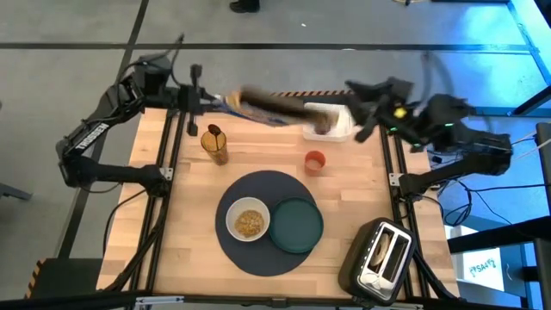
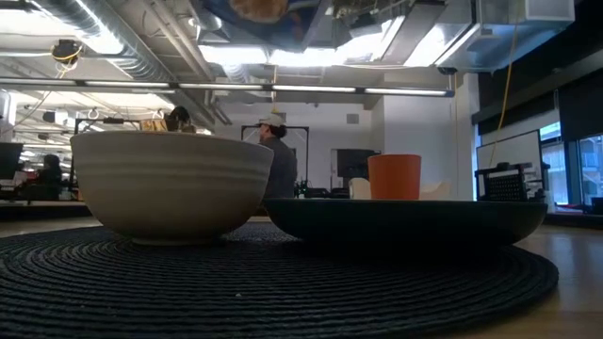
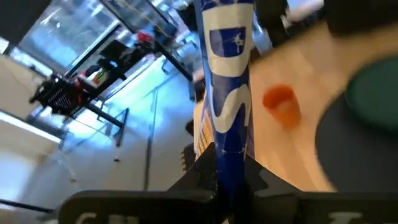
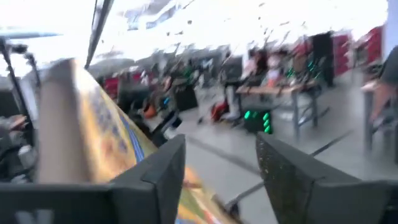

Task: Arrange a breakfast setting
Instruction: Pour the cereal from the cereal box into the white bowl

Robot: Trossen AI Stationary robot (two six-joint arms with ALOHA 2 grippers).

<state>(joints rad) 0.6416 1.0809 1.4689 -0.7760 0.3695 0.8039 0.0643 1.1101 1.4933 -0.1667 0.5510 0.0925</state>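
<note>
Ribbed white bowl (image 2: 171, 184) (brown cereal (image 1: 250, 223) inside) on woven round mat (image 2: 283, 282).

The wooden table (image 1: 181, 215) carries a dark mat (image 1: 258, 250), orange cup (image 1: 315, 161), toaster (image 1: 383, 254), white tub (image 1: 340, 125) — and a jar (image 1: 215, 145).

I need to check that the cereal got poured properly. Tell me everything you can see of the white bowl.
The white bowl is round, off-white and looks ceramic, with faint horizontal ridges on its outer wall in the low view. It stands upright on the left part of the dark grey mat, close beside the dark green plate. Brown cereal covers its bottom. Neither gripper touches it.
</note>
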